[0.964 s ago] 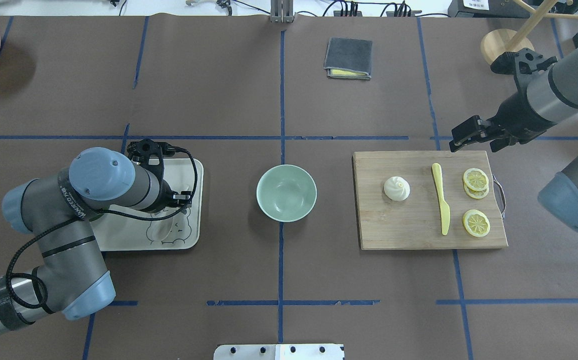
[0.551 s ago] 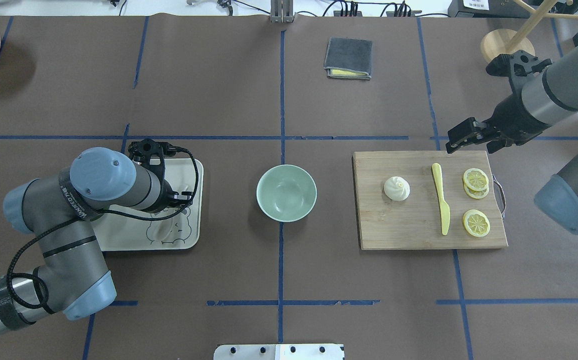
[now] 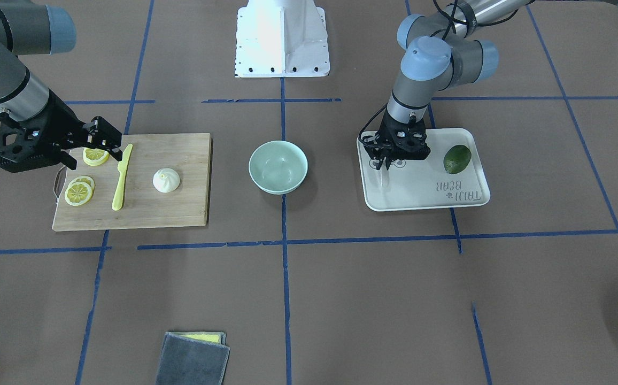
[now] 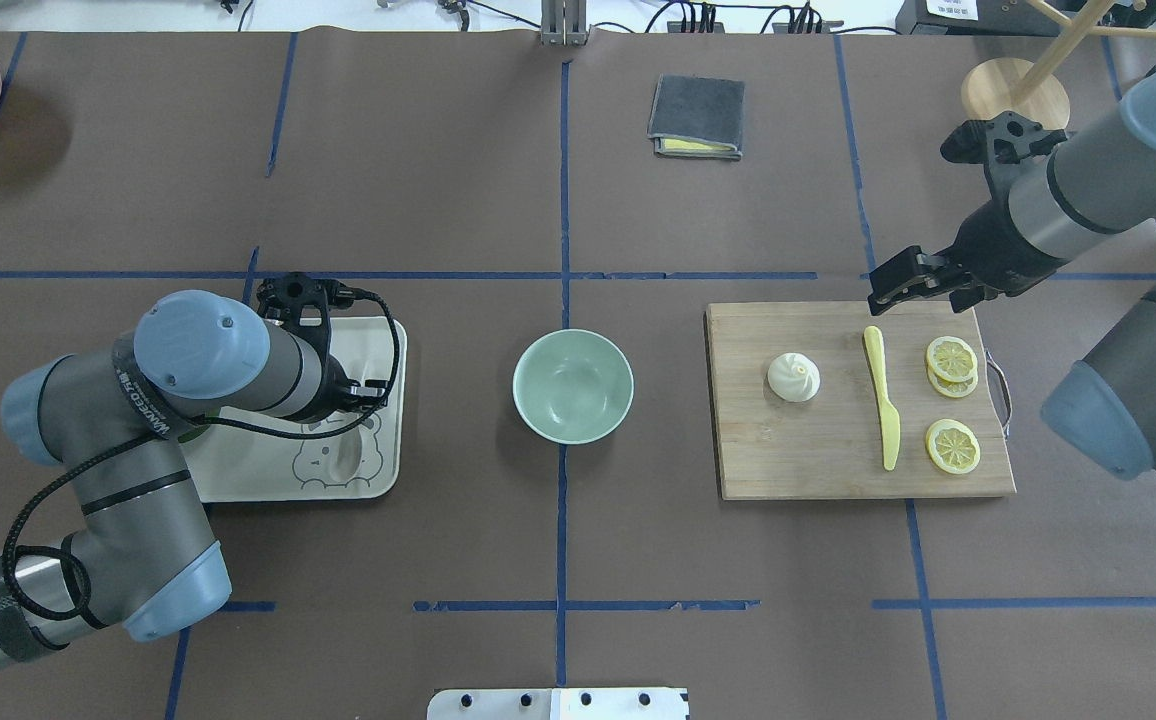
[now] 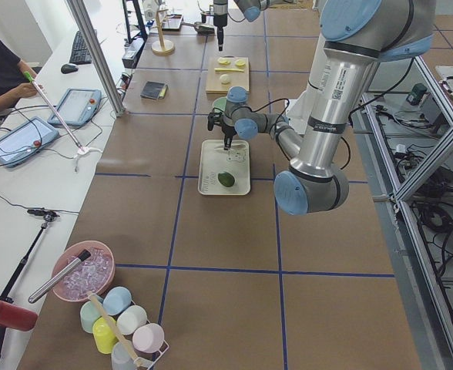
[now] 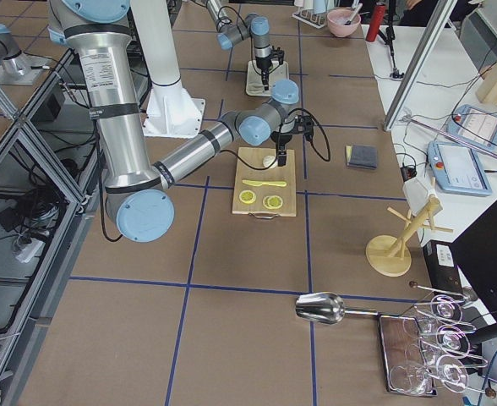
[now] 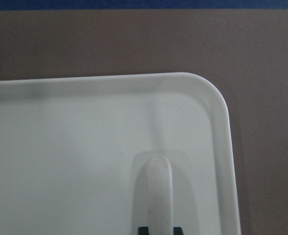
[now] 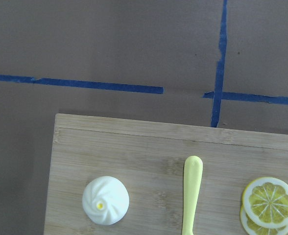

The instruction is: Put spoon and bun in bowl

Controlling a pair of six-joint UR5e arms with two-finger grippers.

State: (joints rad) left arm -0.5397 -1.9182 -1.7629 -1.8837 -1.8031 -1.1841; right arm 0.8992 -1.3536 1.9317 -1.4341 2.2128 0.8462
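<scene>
The off-white spoon (image 3: 385, 181) lies on the white bear-print tray (image 3: 421, 187), and its handle shows in the left wrist view (image 7: 156, 191). My left gripper (image 3: 389, 164) points down over the tray with its jaws closed against the handle. The mint-green bowl (image 4: 573, 385) stands empty at the table's middle. The white bun (image 4: 794, 377) sits on the wooden cutting board (image 4: 818, 450) and also shows in the right wrist view (image 8: 106, 200). My right gripper (image 4: 900, 284) is open and empty, above the board's far edge and to the right of the bun.
A yellow plastic knife (image 4: 883, 400) and lemon slices (image 4: 952, 360) lie on the board right of the bun. A green fruit (image 3: 457, 159) lies on the tray. A grey cloth (image 4: 696, 116) lies at the far middle, and a wooden stand (image 4: 1013, 90) at the far right.
My right gripper has moved left, toward the board's far edge near the knife's handle. My left arm has shifted only slightly over the tray.
</scene>
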